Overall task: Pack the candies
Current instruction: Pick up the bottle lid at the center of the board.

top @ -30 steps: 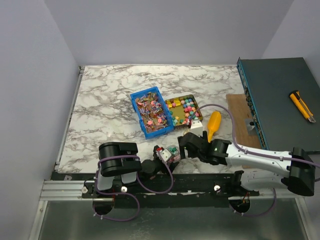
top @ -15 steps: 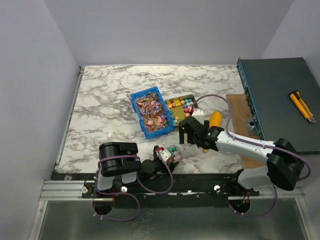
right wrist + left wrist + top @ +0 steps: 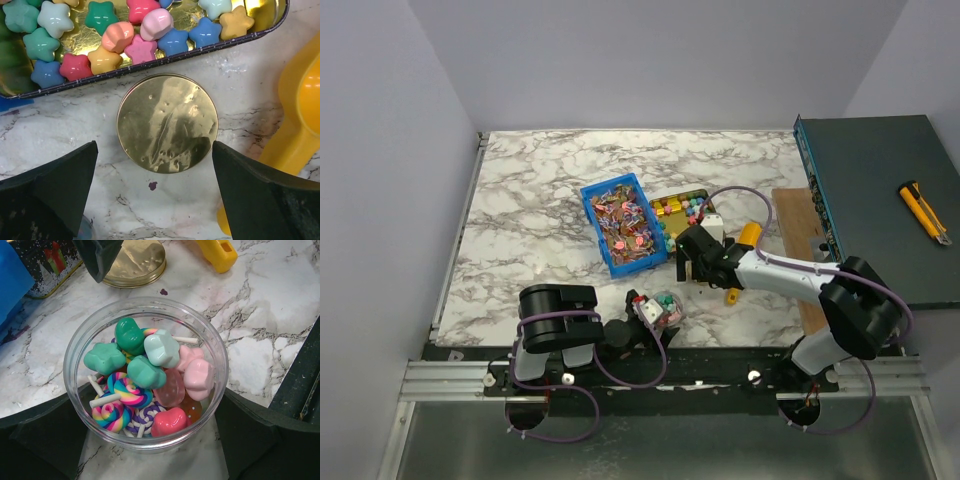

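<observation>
Shiny wrapped candies fill a blue bin (image 3: 620, 225). Chunky star candies (image 3: 140, 50) lie in a gold tin (image 3: 682, 208) beside it. A clear round jar (image 3: 145, 305) stands on the marble between the wide fingers of my left gripper (image 3: 146, 396), which is open. The jar holds mint, pink and swirled lollipop candies (image 3: 145, 372). My right gripper (image 3: 154, 144) hangs open right over the round gold lid (image 3: 167, 122), one finger on each side and nothing held. The lid lies flat just in front of the tin. The top view hides it under that gripper (image 3: 692, 262).
A yellow-orange scoop (image 3: 745, 245) lies just right of the lid. A wooden board (image 3: 800, 225) and a dark green case (image 3: 880, 200) with a yellow utility knife (image 3: 924, 212) stand along the right side. Grey walls close in the back and left.
My right arm has moved away from the front edge to above the gold lid by the tin. The left arm and the jar have stayed put.
</observation>
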